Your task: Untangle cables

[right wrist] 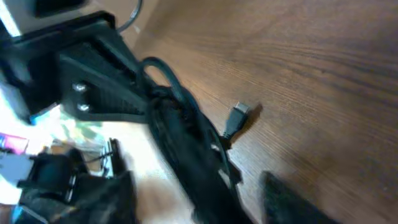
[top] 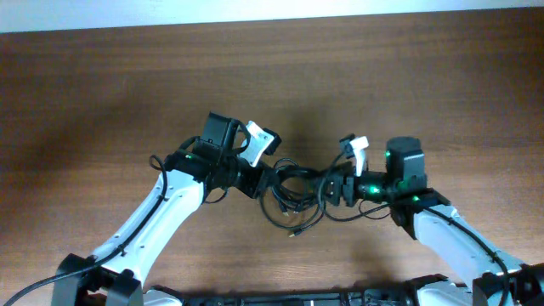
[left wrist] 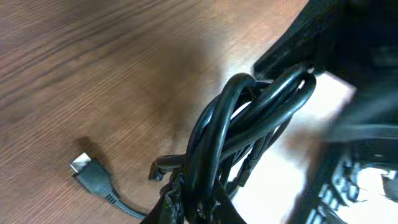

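Overhead, the tangled bundle of thin black cables (top: 293, 194) was clamped by the left gripper (top: 263, 182); whether the right gripper (top: 329, 189), just beside the bundle, was apart or together could not be told.

The bundle of thin black flexible cables (top: 293, 189) is held above the brown wooden table (top: 102, 76), between the left gripper (top: 259, 183) and the right gripper (top: 333, 189). A small silver-tipped plug end (top: 293, 231) rests on the table at the bundle's near side.

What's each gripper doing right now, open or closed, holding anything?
Left gripper: closed on the cables.
Right gripper: looks open, fingers apart on either side of the cables, not gripping.
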Robot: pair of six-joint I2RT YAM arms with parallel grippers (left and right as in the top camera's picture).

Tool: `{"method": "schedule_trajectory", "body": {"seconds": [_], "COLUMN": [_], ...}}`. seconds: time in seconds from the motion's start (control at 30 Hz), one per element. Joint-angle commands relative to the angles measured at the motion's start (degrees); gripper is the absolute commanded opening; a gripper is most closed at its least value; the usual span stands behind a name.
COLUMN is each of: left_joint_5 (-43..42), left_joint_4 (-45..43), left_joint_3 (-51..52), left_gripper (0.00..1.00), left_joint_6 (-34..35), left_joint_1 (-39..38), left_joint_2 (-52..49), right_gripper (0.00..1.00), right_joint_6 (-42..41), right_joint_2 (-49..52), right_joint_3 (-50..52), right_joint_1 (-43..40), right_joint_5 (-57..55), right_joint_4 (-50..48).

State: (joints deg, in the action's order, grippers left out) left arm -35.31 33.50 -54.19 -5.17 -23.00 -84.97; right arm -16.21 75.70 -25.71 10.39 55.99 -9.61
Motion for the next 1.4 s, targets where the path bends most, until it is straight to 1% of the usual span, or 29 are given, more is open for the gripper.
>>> {"method": "schedule_trajectory", "body": {"seconds": [0.0,0.03,0.07,0.13,0.2,0.37,0.47,0.57,0.6,0.63,0.8,0.9,0.93,1.03,1.07,1.13,1.17,1.2,1.27,1.3,1.33,1.37], "left_joint_5": [-5.8,-5.4,-5.1,-4.2,-2.3,-1.7,-0.3,6.1,8.8,12.0,21.4,24.7,24.9,24.9,24.8,24.9,24.9,24.9,24.8,24.5,22.7,18.4], "left_joint_4": [-0.4,-0.4,-0.5,-0.5,-0.9,-4.9,-6.9,-6.8,-6.8,-6.4,-2.3,0.8,1.6,2.8,2.8,3.0,3.0,2.5,0.4,-1.2,-1.7,-2.3], "left_joint_3": [-0.3,-0.3,-0.3,-0.3,-0.3,-0.3,-0.3,-0.3,-0.3,-0.3,-0.3,-0.3,-0.3,-0.3,-0.3,-0.3,-0.3,-0.3,-0.3,-0.4,-0.7,-1.3], "left_gripper": [0.00,0.00,0.00,0.00,0.00,0.00,0.00,0.00,0.00,0.00,0.00,0.00,0.00,0.01,0.11,0.17,0.16,0.21,0.43,0.57,0.64,0.71], "left_joint_6": [-1.0,-0.9,-0.9,-0.9,1.0,8.4,14.4,22.8,27.2,33.1,49.8,56.3,57.0,57.0,57.0,56.8,52.9,49.7,40.1,34.2,30.4,26.0], "left_joint_1": [0.0,0.2,0.4,1.1,2.6,8.4,12.3,14.8,15.7,16.7,18.2,18.2,18.2,18.2,18.2,18.2,18.2,18.2,18.2,18.2,18.2,18.2], "left_joint_2": [0.5,0.5,0.5,0.5,0.5,0.5,0.5,0.5,0.5,0.5,0.5,0.5,0.5,0.5,0.5,0.5,0.5,0.5,0.5,0.5,0.5,0.5], "right_gripper": [0.24,0.08,0.04,0.04,0.04,0.04,0.04,0.04,0.04,0.04,0.04,0.04,0.04,0.04,0.04,0.04,0.04,0.04,0.04,0.04,0.04,0.04], "right_joint_6": [1.2,1.2,1.1,1.2,1.2,1.2,1.2,1.2,1.2,1.2,1.2,1.2,1.2,1.2,1.2,1.2,1.2,1.2,1.2,1.2,1.2,1.2], "right_joint_2": [-0.3,-0.3,-0.3,-0.3,-0.3,-0.3,-0.3,-0.3,-0.3,-0.3,-0.3,-0.3,-0.3,-0.3,-0.3,-0.3,-0.3,-0.3,-0.3,-0.3,-0.3,-0.3], "right_joint_3": [-0.3,-0.3,-0.3,-0.3,-0.3,-0.3,-0.3,-0.3,-0.3,-0.3,-0.3,-0.3,-0.3,-0.3,-0.3,-0.3,-0.3,-0.3,-0.3,-0.3,-0.3,-0.3], "right_joint_1": [2.1,2.1,2.1,2.1,2.1,2.1,2.1,2.1,2.1,2.1,2.1,2.1,2.1,2.1,2.1,2.1,2.1,2.1,2.1,2.1,2.1,2.1], "right_joint_5": [-7.9,-8.0,-8.0,-8.0,-8.0,-8.0,-8.0,-7.8,-7.8,-7.8,-7.8,-7.8,-7.8,-7.8,-7.8,-7.8,-7.8,-7.8,-7.8,-7.8,-7.8,-7.8], "right_joint_4": [0.0,0.0,0.2,1.0,3.1,6.8,7.3,7.5,7.6,7.8,9.4,9.7,9.7,9.6,9.6,9.6,9.6,9.6,9.7,9.7,9.7,9.7]}}
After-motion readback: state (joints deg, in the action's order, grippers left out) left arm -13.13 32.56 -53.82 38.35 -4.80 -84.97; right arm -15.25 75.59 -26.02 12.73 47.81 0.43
